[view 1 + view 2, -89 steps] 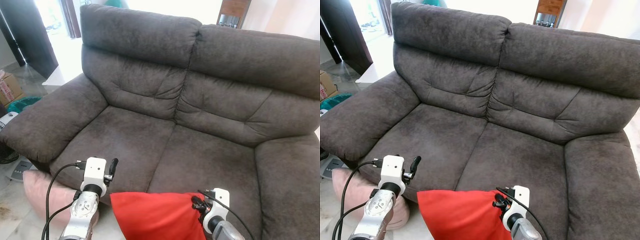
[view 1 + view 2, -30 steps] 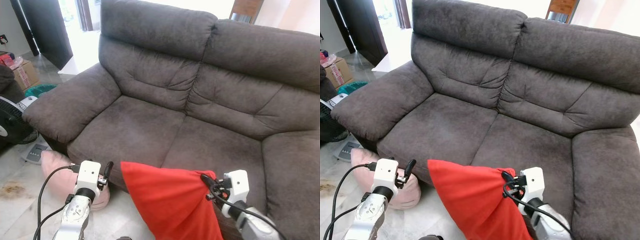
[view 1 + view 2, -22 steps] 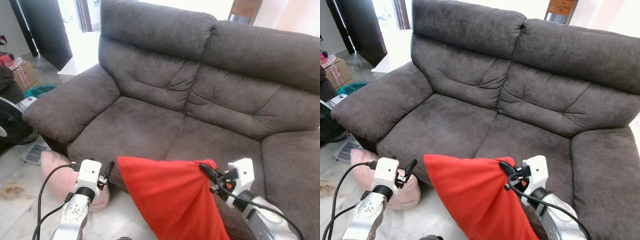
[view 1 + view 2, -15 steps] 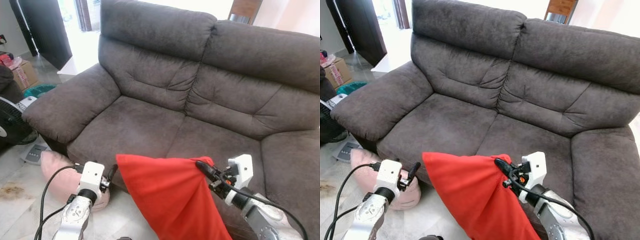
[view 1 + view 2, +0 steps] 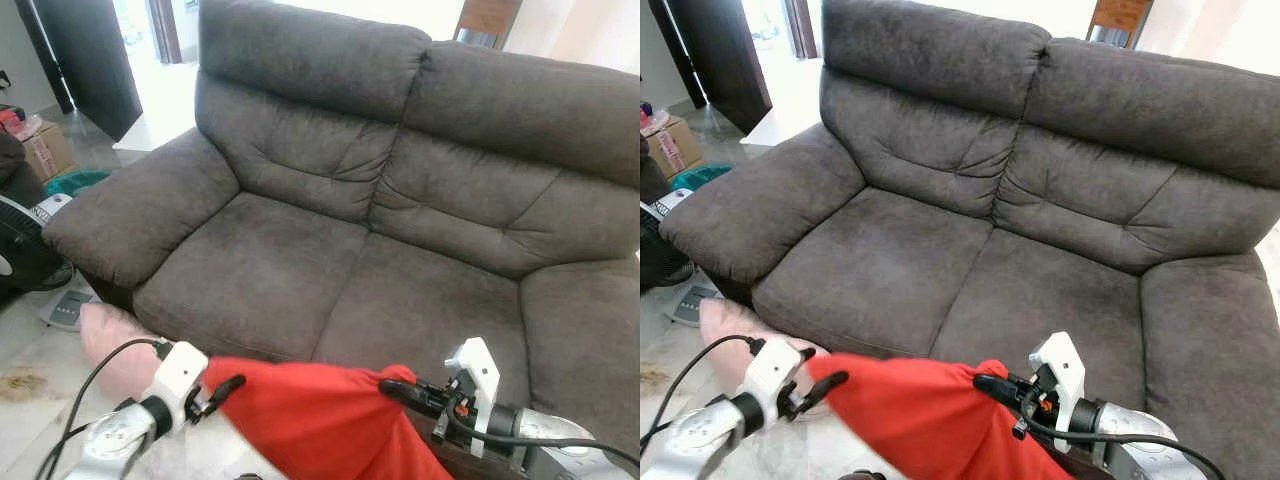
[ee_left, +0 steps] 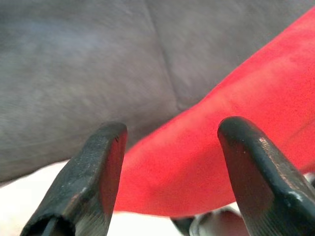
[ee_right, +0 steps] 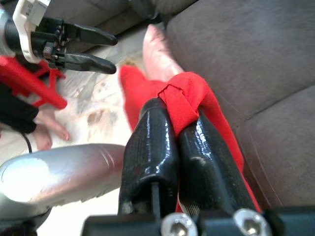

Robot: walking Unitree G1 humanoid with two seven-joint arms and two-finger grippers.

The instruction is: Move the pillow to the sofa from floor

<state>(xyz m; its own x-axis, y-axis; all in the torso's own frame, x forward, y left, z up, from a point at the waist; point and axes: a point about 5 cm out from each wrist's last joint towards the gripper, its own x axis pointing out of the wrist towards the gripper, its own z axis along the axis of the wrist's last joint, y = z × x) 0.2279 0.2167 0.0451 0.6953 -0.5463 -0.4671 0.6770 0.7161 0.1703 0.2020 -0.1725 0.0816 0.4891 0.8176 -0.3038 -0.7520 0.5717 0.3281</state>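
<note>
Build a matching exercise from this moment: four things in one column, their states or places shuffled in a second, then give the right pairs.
Things:
1. red pillow
2. pink pillow
3. left gripper
4. right gripper

States or places:
A. open, at the red pillow's corner
B. lying on the floor by the sofa
C. shut on a bunch of red fabric
D. held up in front of the seat

Pairs: 1-D, 2-B, 3-A, 4-C

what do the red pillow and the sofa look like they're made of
Red pillow: soft matte cloth, probably cotton or fleece; it bunches where the right gripper pinches its corner. Sofa: dark grey-brown suede-like fabric, likely microfiber; mottled nap, soft creases.
</note>
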